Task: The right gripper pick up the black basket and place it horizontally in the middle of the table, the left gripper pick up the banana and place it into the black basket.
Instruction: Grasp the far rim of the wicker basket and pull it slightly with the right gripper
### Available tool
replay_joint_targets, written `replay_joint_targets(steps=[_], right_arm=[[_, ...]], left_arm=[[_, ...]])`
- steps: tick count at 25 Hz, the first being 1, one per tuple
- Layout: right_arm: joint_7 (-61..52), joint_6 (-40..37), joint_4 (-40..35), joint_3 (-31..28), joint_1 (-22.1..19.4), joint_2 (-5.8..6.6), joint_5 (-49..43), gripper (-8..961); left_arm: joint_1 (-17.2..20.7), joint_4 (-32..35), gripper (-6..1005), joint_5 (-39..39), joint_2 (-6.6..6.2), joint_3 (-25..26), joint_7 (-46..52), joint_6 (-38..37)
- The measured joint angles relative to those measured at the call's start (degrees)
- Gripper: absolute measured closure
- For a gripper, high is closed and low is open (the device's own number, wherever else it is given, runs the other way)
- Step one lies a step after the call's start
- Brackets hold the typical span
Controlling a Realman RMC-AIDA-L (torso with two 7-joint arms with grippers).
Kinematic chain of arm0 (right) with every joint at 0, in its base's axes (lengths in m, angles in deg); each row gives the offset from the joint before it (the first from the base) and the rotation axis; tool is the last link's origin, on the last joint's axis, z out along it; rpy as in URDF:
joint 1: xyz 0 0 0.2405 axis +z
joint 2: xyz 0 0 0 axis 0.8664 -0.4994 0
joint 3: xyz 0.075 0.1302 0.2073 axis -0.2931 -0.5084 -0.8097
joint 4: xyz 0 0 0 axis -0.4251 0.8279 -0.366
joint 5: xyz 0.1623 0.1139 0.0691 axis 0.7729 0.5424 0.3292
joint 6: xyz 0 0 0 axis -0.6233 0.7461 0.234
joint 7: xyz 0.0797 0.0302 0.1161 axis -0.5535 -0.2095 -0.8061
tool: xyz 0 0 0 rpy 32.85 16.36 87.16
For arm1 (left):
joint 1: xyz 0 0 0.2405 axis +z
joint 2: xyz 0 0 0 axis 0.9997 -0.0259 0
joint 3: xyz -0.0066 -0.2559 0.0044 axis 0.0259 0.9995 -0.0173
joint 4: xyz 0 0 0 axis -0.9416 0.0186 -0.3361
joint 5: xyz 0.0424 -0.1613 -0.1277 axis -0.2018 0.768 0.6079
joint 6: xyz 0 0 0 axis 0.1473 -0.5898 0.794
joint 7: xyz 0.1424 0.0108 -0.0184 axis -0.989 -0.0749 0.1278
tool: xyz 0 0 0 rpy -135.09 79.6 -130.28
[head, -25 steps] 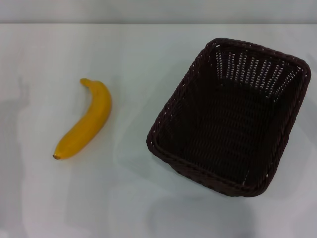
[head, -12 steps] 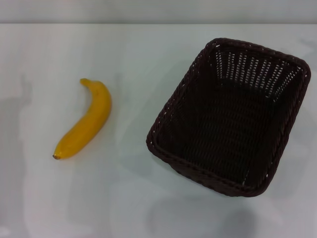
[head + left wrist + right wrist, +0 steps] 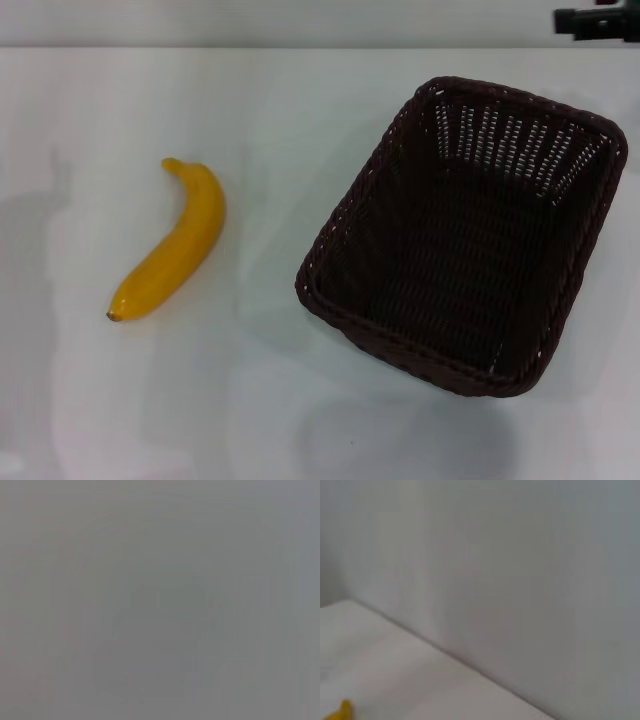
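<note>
The black basket (image 3: pixel 345 215) rests empty on the right half of the white table (image 3: pixel 270 130), turned at a slant with its long side running away from me. The yellow banana (image 3: pixel 172 245) lies alone on the left half, dark tip toward me. A black part of my right gripper (image 3: pixel 597 20) pokes in at the far right corner of the head view, above and beyond the basket, touching nothing. The right wrist view catches a sliver of the banana (image 3: pixel 340 711) at the bottom left edge of the picture. My left gripper is out of view; its wrist view is a blank grey surface.
A pale wall (image 3: pixel 300 20) rises behind the table's far edge. Bare white surface (image 3: pixel 270 400) lies between the banana and the basket and in front of both.
A black part of the right gripper has come into the far right corner of the head view. Banana and basket have not moved.
</note>
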Motion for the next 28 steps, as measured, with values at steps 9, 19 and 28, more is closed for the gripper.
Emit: replay_joint_targets(steps=[9,19,28], right_arm=[[-3.96,0.34,0.93,5.93,5.23,-0.21,-7.58,238],[-6.27,0.03,-3.16,7.36,9.79,-2.14,-18.12,249],[-5.93,-2.25,-7.52,7.7,12.09,-2.32,-20.76,259]], left_arm=[[0.48,0.0,308,-0.24,0.0,-0.56,0.02,-0.01],[0.98,-0.05,309,-0.27,0.0,-1.88,0.02,-0.02],[1.72,-0.09,309,-0.26,0.04,-2.25,0.02,-0.42]])
